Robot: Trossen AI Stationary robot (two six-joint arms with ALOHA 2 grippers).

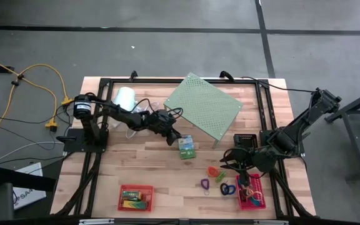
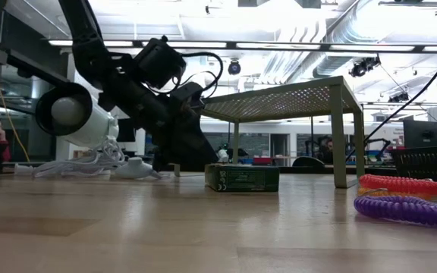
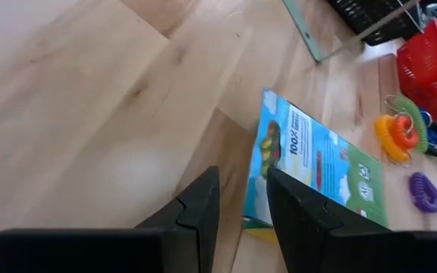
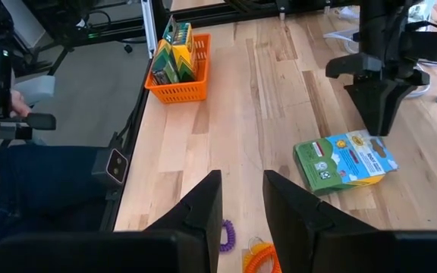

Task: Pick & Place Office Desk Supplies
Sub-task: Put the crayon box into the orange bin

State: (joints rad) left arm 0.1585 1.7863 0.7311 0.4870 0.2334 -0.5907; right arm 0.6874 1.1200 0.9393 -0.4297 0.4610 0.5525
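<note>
- Left gripper [image 1: 174,139]: fingers slightly apart, nothing between them, tips down just beside green-white box [image 1: 187,147], mid-table.
- Box lies flat near pale green shelf [image 1: 204,106].
- Right gripper [image 1: 230,157]: fingers narrowly apart, empty, above coiled loops [image 1: 217,175] beside pink basket [image 1: 251,192].
</note>
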